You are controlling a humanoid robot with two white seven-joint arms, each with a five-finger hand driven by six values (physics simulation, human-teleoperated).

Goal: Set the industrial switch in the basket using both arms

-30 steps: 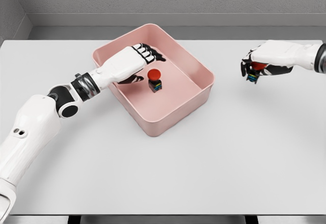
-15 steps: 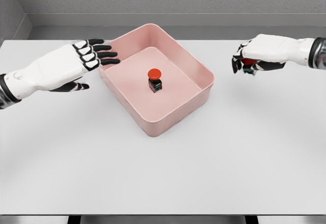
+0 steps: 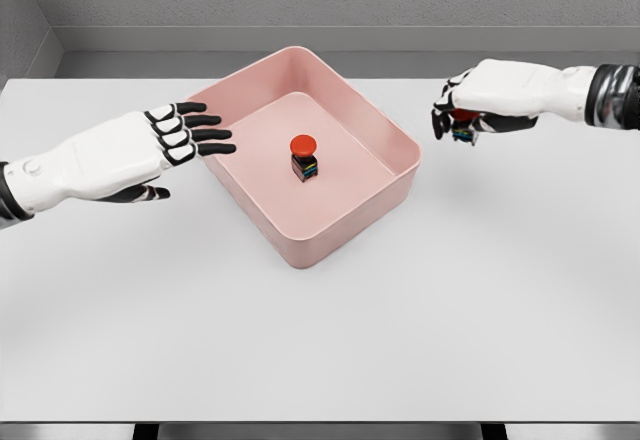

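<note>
The right hand (image 3: pixel 478 100) is curling over a second industrial switch (image 3: pixel 463 130), hiding most of it, with only a sliver of red cap and striped base peeking out beneath the fingers. Both forearms are running off the picture's side edges. The counter (image 3: pixel 400 340) is getting clipped at the left and right edges. The basket (image 3: pixel 330 235)'s near wall is covering part of its floor.

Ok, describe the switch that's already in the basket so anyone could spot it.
Find the pink basket on the white table. Standing upright on its floor is the switch: red mushroom cap, dark striped base. Its twin is gripped in the right hand, outside the basket.
</note>
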